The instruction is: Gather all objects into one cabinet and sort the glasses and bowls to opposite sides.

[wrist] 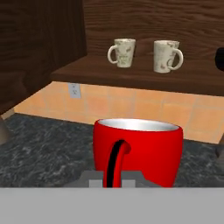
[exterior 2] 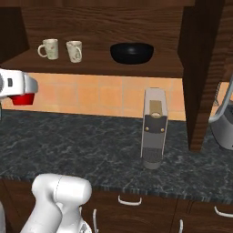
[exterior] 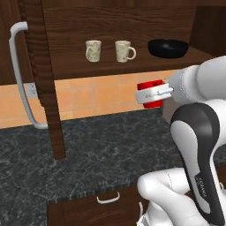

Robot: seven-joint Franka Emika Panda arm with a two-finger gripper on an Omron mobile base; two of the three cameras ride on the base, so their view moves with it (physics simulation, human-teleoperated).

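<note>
Here, end effector (exterior: 160, 93) clasps glossy red cup (wrist: 138, 151) (round, upright).

black bowl (wrist: 220, 59) cropped, end effector fingertips hidden

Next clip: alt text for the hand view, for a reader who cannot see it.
A small red cup sits gripped in the shut gripper, above a dark speckled counter. Beyond it, two cream mottled mugs stand on the dark wood cabinet shelf.

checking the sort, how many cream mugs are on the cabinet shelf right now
2. One cream mug stands at the left of the shelf, the second mug just right of it; both upright and apart. The black bowl sits further right. Nothing seems hidden behind them.
</note>
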